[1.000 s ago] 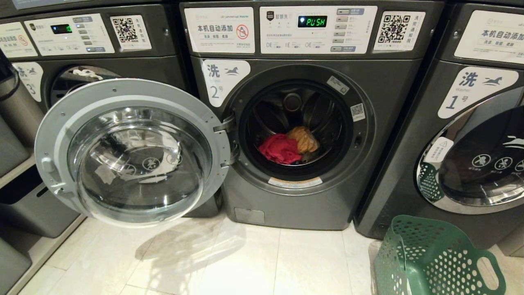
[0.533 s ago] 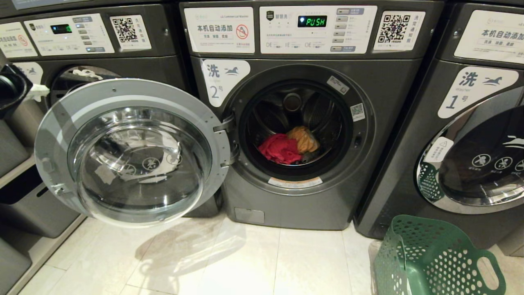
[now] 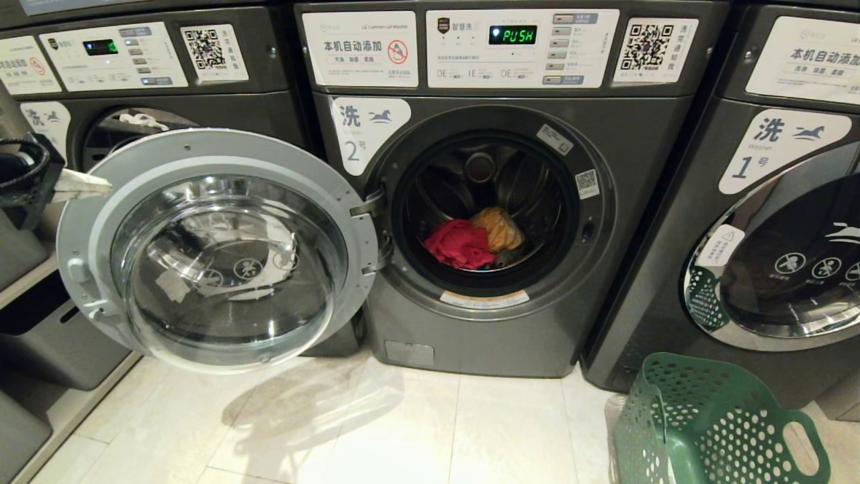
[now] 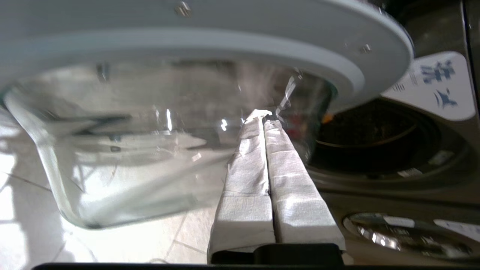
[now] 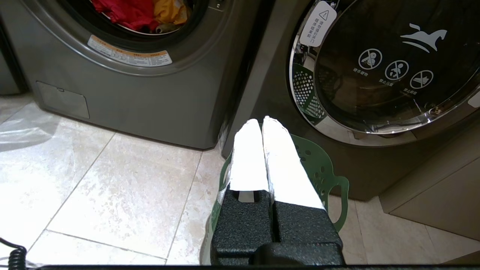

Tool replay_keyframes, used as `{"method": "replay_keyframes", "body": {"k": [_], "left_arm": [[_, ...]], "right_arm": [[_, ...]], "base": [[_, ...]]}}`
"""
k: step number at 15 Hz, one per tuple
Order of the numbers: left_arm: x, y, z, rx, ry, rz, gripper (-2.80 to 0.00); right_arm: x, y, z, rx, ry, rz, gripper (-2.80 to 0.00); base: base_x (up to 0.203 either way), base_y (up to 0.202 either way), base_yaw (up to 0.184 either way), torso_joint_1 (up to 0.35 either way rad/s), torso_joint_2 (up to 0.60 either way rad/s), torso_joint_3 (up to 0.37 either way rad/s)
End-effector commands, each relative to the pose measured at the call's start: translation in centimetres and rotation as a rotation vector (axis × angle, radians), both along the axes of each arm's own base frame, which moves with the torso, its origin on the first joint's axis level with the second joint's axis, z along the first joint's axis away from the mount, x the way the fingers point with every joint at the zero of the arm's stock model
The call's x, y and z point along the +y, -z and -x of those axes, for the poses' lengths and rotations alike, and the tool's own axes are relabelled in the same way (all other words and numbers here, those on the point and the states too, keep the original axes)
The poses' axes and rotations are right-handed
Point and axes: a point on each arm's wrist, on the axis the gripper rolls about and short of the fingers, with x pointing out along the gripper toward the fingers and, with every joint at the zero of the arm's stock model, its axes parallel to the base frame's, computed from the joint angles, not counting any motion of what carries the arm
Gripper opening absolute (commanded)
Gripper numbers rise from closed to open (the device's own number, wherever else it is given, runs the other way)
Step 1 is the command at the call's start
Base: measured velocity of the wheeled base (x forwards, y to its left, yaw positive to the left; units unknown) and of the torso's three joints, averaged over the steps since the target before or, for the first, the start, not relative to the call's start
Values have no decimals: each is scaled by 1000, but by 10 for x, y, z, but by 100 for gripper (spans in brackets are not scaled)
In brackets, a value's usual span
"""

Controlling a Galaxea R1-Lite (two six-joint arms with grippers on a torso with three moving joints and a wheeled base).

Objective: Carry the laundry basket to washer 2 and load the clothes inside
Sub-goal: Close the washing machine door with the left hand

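Washer 2 (image 3: 363, 134) stands in the middle with its round door (image 3: 222, 249) swung wide open to the left. The clothes (image 3: 470, 242), one red piece and one orange-yellow piece, lie in the drum; they also show in the right wrist view (image 5: 142, 11). The green laundry basket (image 3: 712, 423) stands on the floor at the lower right, before washer 1. My left gripper (image 3: 101, 183) is shut and empty at the far left, its white tips by the door's outer rim (image 4: 225, 45). My right gripper (image 5: 260, 122) hangs shut and empty over the basket (image 5: 326, 168).
Washer 1 (image 3: 786, 269) on the right has its door closed. Washer 3 (image 3: 134, 67) stands on the left, behind the open door. Grey bins (image 3: 47, 336) sit on low shelves at the far left. Pale floor tiles (image 3: 403, 430) lie before the machines.
My left gripper has come in from the left edge, down and to the right, up to the open door's rim. The door, clothes and basket have not moved.
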Motion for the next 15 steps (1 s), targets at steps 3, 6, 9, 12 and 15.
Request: {"method": "replay_keyframes", "body": {"k": [3, 6, 9, 12, 15], "left_arm": [[-3, -32, 15, -166, 16, -138, -280], [17, -21, -12, -250, -134, -336, -280], [45, 30, -56, -206, -242, -474, -280], [60, 64, -86, -269, -255, -520, -280], [53, 65, -81, -216, -148, -414, -280]], "right_arm": [[0, 0, 0, -1, 0, 0, -280], [0, 0, 0, 0, 0, 0, -280], [0, -1, 0, -1, 0, 0, -280], [0, 0, 0, 0, 0, 0, -280], [0, 0, 0, 0, 0, 2, -280]], "base": [[0, 0, 0, 0, 0, 0], [0, 0, 0, 0, 0, 0], [0, 0, 0, 0, 0, 0], [0, 0, 0, 0, 0, 0], [0, 0, 0, 0, 0, 0]]}}
